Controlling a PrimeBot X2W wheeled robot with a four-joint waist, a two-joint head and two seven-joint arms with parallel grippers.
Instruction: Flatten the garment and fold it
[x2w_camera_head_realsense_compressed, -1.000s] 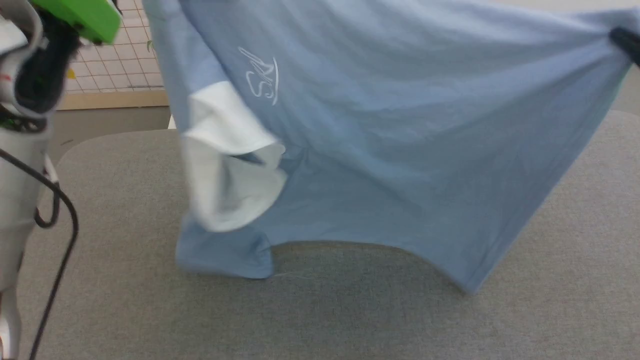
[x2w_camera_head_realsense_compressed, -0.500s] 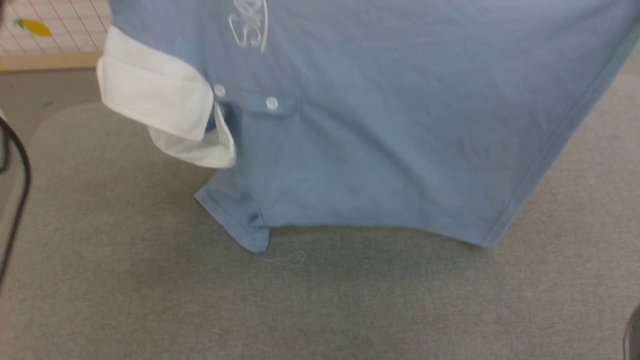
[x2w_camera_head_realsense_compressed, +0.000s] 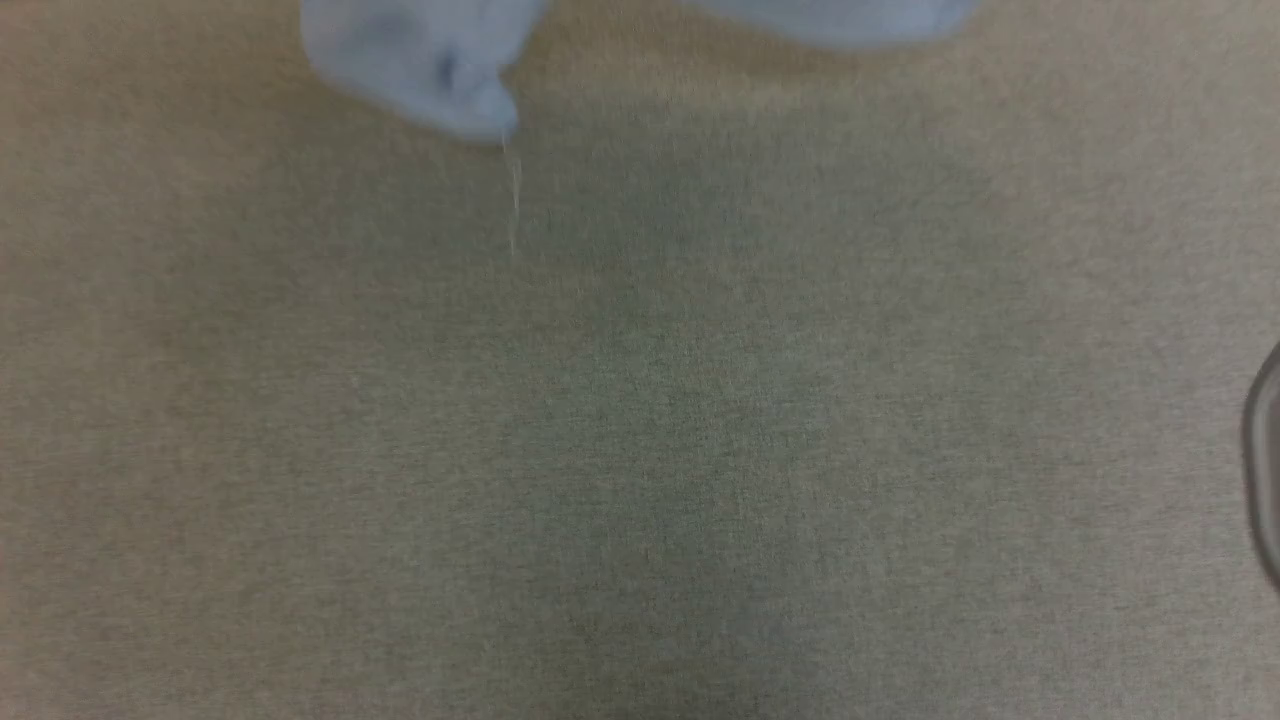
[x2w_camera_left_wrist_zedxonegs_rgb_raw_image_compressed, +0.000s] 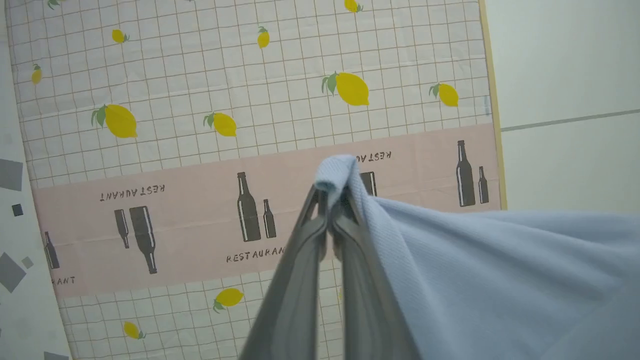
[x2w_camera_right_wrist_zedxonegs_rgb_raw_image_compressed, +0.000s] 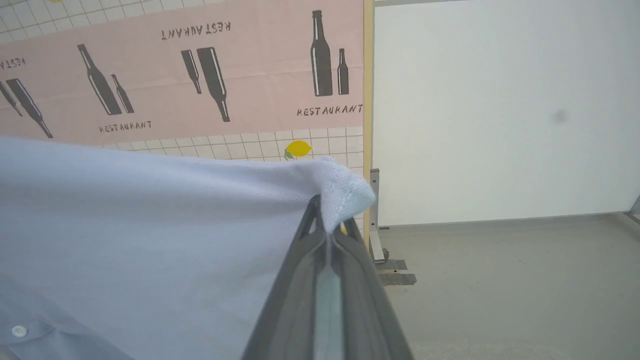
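Shirt (x2w_camera_head_realsense_compressed: 430, 70) now lifted to 12 o'clock, thread (x2w_camera_head_realsense_compressed: 513, 200) dangling above table (x2w_camera_head_realsense_compressed: 640, 450); camera shifted too. Left gripper (x2w_camera_left_wrist_zedxonegs_rgb_raw_image_compressed: 328, 192), right gripper (x2w_camera_right_wrist_zedxonegs_rgb_raw_image_compressed: 326, 220) clamped on its corners. Next: lay flat.

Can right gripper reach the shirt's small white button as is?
Probably not: the right gripper is shut on a corner of the light blue soft shirt; the small white button lies apart.
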